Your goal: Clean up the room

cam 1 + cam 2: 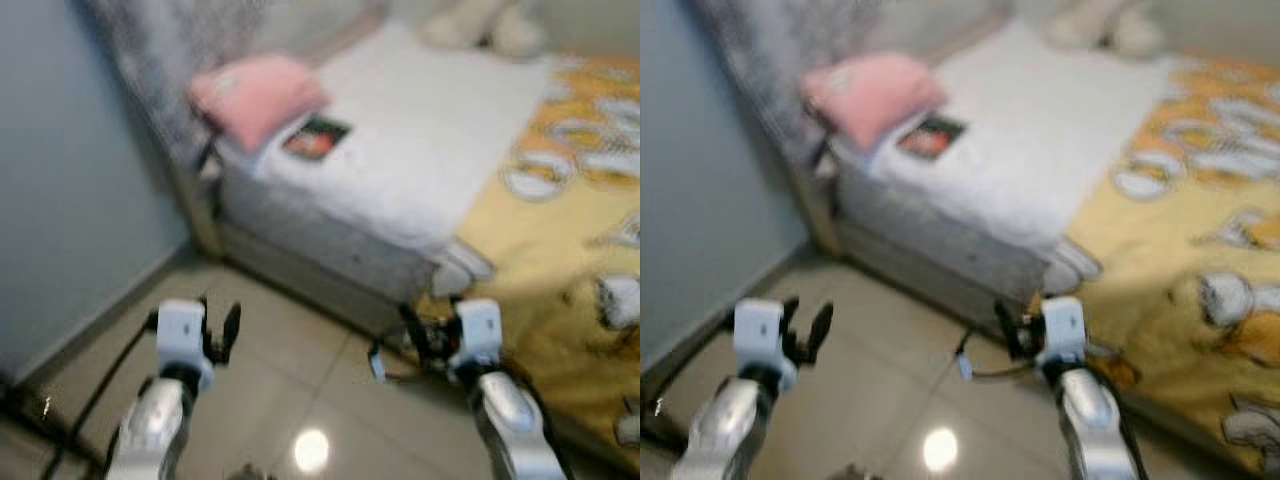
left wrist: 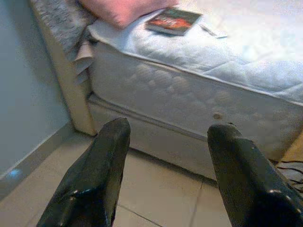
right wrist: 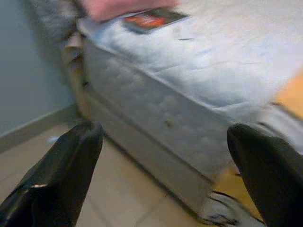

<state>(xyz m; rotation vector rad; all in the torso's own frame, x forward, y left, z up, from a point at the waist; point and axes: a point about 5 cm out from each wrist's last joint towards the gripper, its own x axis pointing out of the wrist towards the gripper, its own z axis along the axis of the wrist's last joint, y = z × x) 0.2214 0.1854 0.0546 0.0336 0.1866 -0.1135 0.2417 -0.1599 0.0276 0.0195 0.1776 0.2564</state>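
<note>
Nearest, lower left of the head view, the left tool (image 1: 218,330) hangs wide over bare floor tiles (image 1: 290,350); lower right, the right tool (image 1: 415,338) is wide too, holding nothing. One pink pillow (image 1: 258,95) and one book (image 2: 173,21), its cover unreadable, lie upper left near the bed (image 1: 400,150) edge.

glossy floor tiles (image 1: 300,400), quilted cloth mattress (image 2: 189,94)

Your head cameras look down at the bed (image 1: 400,180) corner; both wrist cameras face its mattress side low and near, sharing the book (image 2: 173,21).
</note>
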